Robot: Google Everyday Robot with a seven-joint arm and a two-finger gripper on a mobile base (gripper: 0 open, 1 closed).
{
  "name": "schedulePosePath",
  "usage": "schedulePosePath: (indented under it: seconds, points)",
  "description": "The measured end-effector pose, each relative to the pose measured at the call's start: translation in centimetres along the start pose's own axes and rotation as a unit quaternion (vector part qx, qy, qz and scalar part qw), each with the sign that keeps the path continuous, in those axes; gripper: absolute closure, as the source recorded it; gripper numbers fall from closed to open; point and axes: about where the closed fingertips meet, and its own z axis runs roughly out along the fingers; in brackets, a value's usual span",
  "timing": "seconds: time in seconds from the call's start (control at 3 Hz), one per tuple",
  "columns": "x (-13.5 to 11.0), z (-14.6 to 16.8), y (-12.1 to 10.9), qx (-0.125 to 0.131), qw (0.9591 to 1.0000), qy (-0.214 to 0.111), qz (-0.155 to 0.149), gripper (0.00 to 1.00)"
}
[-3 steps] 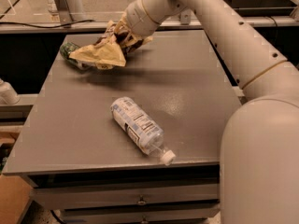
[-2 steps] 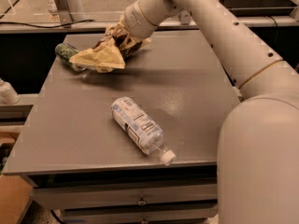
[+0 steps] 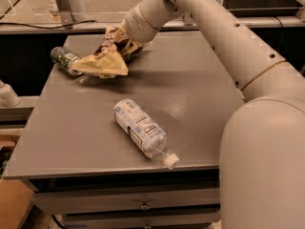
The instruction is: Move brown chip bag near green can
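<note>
The brown chip bag [image 3: 106, 57] hangs crumpled from my gripper [image 3: 123, 43] at the far left part of the grey table [image 3: 190, 94], its pale tan end drooping down to the left. My gripper is opening on the bag's dark upper part. The green can [image 3: 64, 60] lies on its side at the table's far left edge. The bag's low tan end reaches the can's silver end and partly covers it; I cannot tell whether they touch.
A clear plastic bottle [image 3: 143, 130] with a white-blue label and a white cap lies on its side near the table's front edge. My white arm [image 3: 228, 46] spans the right side. A metal rail [image 3: 47, 27] runs behind the table.
The gripper with the bag has shifted slightly left and down toward the can. The bottle has not moved, but the can has shifted slightly left.
</note>
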Motion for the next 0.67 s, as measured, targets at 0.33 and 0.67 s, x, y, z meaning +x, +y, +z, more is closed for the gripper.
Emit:
schedulePosePath:
  seconds: [0.33,0.67]
  points:
    - [-0.12,0.32,0.37,-0.005,1.0000,-0.003,0.000,0.61]
    - [-0.30,0.70,0.68,-0.007,1.0000,-0.006,0.000,0.37]
